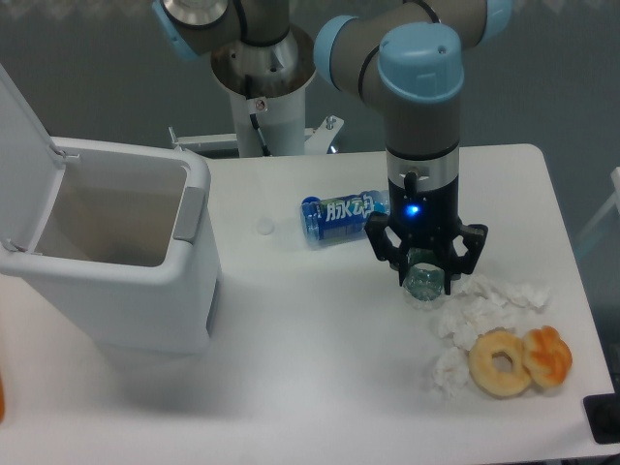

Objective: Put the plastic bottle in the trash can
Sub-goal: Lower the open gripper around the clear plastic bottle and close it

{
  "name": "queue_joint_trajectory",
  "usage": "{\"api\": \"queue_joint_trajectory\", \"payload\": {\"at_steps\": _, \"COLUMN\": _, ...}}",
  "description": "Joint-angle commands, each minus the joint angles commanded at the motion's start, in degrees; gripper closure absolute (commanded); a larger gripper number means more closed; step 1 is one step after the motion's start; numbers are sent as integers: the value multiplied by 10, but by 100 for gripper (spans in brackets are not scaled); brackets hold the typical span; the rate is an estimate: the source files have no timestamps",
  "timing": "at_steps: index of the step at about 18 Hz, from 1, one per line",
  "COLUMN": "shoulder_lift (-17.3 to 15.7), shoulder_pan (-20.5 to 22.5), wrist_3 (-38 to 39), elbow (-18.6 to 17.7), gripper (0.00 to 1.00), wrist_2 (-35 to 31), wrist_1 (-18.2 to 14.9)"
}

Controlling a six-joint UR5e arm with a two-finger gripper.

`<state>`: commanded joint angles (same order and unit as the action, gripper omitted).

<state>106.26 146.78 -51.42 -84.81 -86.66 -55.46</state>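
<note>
The black 2-finger hand [425, 273] points down at a slant over the white table [320, 387], its fingers set on either side of the small clear plastic bottle [423, 283], which stands just beside crumpled white tissues [475, 315]; whether they grip it I cannot tell. A blue-labelled bottle [341, 218] lies on its side just behind. 1 ring-shaped pastry and 1 browned bun sit near the tissues. The large white rectangular trash can [116, 252], lid up, stands well apart at the table's left.
</note>
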Motion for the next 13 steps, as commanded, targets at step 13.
{"api": "queue_joint_trajectory", "payload": {"at_steps": 13, "shoulder_lift": -2, "shoulder_pan": 7, "wrist_3": 47, "elbow": 12, "gripper": 40, "wrist_2": 4, "wrist_1": 1}}
